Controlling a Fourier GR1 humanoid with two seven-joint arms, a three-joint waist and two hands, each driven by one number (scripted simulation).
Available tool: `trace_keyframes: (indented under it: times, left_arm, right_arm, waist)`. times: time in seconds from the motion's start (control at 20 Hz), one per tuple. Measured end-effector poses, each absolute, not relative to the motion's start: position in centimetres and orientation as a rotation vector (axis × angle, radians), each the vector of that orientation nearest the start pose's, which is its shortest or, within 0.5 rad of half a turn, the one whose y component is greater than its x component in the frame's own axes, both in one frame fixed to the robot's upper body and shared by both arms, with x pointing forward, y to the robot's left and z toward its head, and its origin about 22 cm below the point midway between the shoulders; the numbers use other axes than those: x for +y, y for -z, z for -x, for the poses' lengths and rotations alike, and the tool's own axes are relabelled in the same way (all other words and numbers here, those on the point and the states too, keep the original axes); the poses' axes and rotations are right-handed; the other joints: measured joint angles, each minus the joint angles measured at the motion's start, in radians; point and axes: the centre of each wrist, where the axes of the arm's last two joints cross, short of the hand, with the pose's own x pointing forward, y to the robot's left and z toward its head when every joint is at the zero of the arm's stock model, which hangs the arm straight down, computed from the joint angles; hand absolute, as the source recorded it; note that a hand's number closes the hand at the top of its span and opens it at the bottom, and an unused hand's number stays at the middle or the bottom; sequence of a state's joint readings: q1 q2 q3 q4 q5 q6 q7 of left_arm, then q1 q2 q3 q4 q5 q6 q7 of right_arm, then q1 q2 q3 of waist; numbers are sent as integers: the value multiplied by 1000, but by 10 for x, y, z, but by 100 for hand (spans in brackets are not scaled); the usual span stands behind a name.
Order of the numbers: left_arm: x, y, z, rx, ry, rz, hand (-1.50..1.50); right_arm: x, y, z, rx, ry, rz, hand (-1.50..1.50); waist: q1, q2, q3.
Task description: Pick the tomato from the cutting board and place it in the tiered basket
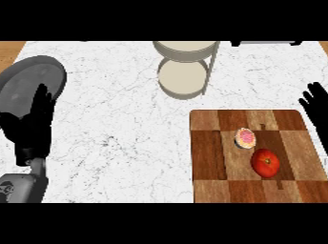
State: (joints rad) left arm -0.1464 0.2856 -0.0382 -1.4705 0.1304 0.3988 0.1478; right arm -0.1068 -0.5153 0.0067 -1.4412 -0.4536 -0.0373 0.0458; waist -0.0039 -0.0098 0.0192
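My right hand (326, 125) stands beside the right edge of the cutting board (216, 164), its fingers (312, 102) straight and spread wide, holding nothing. My left hand (32, 125) rests well to the left of the board, fingers up and open, also bare, in front of a grey pan (15, 81).

The tomato (266, 162) lies on the board, toward its right half and nearer my body than the board's middle. Just beside it, on the side away from me, sits a small pink-frosted pastry (246, 138); the two look close, perhaps touching, though I cannot tell for sure.

That neighbour is my first worry. If I come in from the right with fingers this wide, the far ones may sweep the pastry along or nudge it off its spot. The tomato is round and smooth, so I judge it likely to roll across the board if I touch it off-centre before closing round it.

The tiered basket (185, 66) stands beyond the board's far left corner. Its upper tier overhangs the lower one, so a carry that comes in too low could knock the rim.
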Motion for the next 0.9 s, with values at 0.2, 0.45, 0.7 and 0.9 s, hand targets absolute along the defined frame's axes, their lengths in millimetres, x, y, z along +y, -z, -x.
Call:
trace_keyframes:
  times: [0.2, 0.45, 0.7, 0.9]
  left_arm:
    - [264, -28, -278, -1520, -43, -265, 0]
    - [236, -12, -269, -1538, 147, -54, 0]
    - [235, 9, -266, -1530, 207, 28, 0]
    - [235, 15, -265, -1525, 220, 42, 0]
  right_arm:
    - [-309, -43, -274, -1534, -120, -28, -150]
    - [-241, -37, -279, -1547, -350, -92, -150]
    - [-200, -23, -267, -1653, -377, -211, -150]
    - [-209, -56, -263, -1746, -523, -133, -150]
  waist:
    - [8, 7, -12]
    - [22, 11, -20]
    - [8, 12, -20]
    - [-3, 7, -20]
